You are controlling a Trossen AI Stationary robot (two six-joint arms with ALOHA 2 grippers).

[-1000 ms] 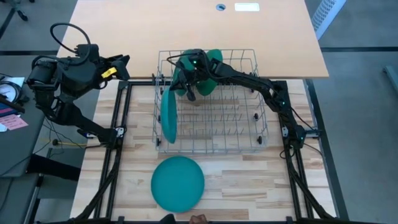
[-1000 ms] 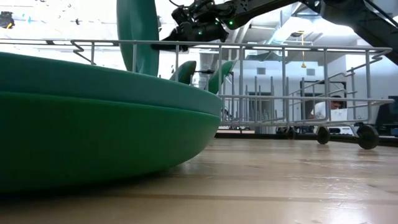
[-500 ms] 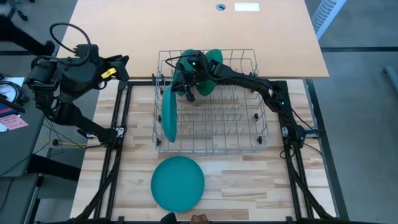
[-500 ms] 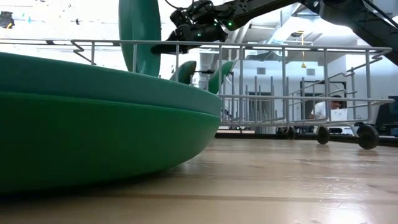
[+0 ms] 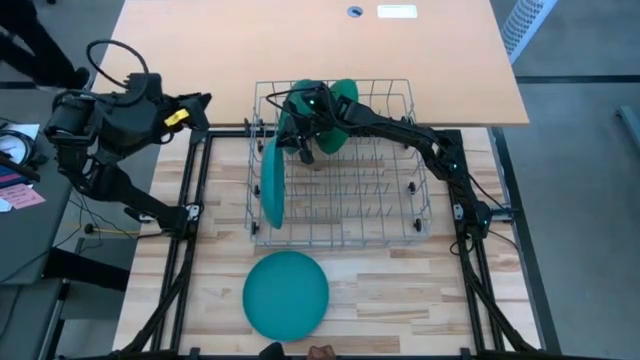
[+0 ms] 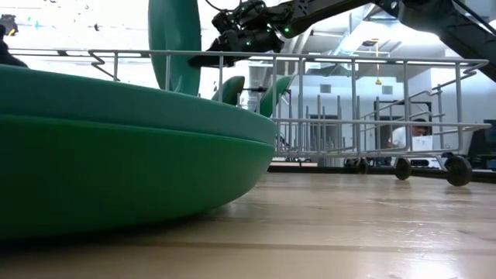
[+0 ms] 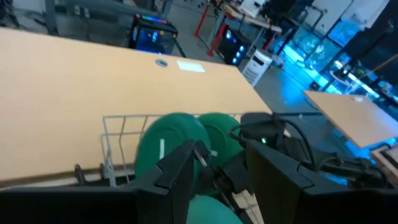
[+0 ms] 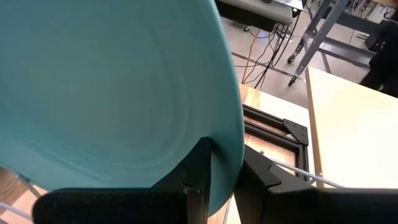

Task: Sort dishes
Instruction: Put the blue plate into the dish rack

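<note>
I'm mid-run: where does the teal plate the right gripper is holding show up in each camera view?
High view: teal plate on edge at the wire rack's left end.
Low view: tall upright plate above the rack's top rail, upper left.
Left wrist view: teal plate at lower centre.
Right wrist view: fills the left and middle of the frame, rim between the right gripper fingers.
Shared landmark: the wire rack.

A rack (image 5: 340, 170) is set on the table (image 5: 400, 290), toward its far side. One plate (image 5: 271, 183) is stood on edge inside the rack at its left end, its rim pinched by the right hand (image 5: 297, 143). Two more plates (image 5: 335, 112) are stood at the rack's far side, just behind that hand. Another plate (image 5: 286, 294) is laid flat on the table in front of the rack. The left hand (image 5: 197, 108) is held well left of the rack.
</note>
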